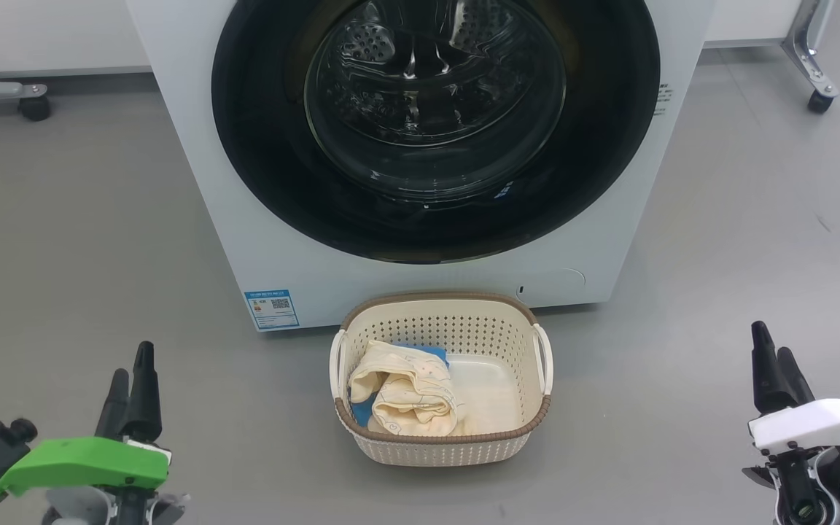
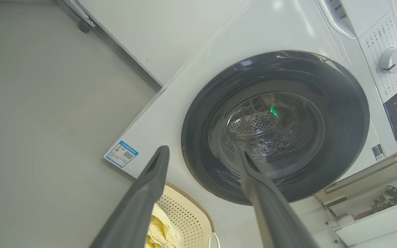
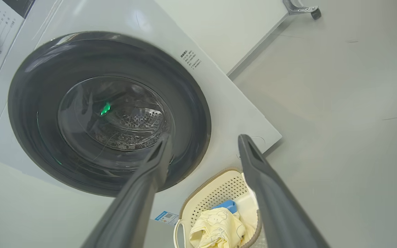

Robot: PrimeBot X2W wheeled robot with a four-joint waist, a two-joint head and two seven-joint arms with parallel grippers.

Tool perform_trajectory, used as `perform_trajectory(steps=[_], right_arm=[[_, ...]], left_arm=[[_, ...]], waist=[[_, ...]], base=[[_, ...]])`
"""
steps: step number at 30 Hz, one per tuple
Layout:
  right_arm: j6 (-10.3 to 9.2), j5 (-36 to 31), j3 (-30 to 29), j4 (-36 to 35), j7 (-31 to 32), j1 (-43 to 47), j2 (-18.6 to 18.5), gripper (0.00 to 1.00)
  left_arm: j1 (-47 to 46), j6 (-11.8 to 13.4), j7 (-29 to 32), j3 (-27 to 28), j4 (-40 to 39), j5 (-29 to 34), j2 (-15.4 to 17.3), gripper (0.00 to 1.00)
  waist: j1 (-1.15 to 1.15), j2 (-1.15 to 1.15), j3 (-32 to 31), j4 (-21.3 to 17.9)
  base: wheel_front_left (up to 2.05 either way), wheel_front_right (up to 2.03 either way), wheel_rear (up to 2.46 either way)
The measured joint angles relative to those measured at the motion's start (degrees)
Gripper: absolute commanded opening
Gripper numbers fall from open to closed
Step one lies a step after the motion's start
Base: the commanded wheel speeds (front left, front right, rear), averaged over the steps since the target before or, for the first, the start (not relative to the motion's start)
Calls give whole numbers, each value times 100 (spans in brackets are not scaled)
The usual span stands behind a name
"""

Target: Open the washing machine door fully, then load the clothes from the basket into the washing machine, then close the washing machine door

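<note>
The left tool point(image 1: 132, 361) and right tool point(image 1: 771, 340) hang released. The shut door point(image 1: 434, 131) looks rigid and heavy: pull its rim. The clothes point(image 1: 405, 394) look soft.

Nothing is legible. A blue label sticker point(image 1: 270, 309) with a QR code sits low on the washing machine point(image 1: 391, 281), ahead of the left gripper point(image 1: 132, 361). The fine print point(image 1: 663, 100) beside the washing machine door point(image 1: 259, 146), beyond the right gripper point(image 1: 771, 340), is too small to read.

Bright even light, soft shadows, reflections on the washing machine door point(image 1: 434, 95), wide-angle distortion at wrist-view edges.
</note>
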Motion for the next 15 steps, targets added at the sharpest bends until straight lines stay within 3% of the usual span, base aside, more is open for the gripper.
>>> perform_trajectory(steps=[15], right_arm=[[-246, -1260, 397, -15, -304, -1, -183, 100]], left_arm=[[-31, 361, -154, -245, -153, 2052, 123, 100]], waist=[[0, 0, -27, 16]], base=[[0, 0, 0]])
